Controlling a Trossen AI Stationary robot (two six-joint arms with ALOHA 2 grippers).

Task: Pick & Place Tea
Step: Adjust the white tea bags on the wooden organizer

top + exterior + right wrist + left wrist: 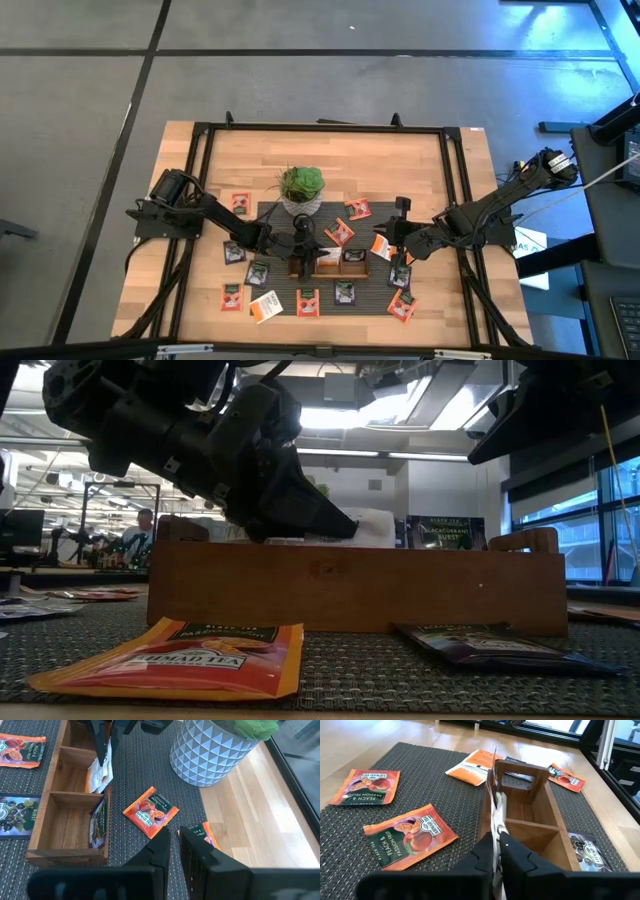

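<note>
Both arms read matt black from above, built of chunky jointed links. The left arm [195, 212] carries a fat cylindrical motor housing at its shoulder, on the far side from the tray [328, 262]. The right arm [490, 212] shows a pale-ended cylinder at its shoulder, with thin light cables trailing off away from the tray. Up close, the left gripper [496, 851] has two dark, faceted plastic fingers with bevelled edges. The right gripper [173, 836] matches: black angular fingers, flat inner faces, blocky body behind. At table level, the left gripper's housing is ribbed, with black cable looping above.
</note>
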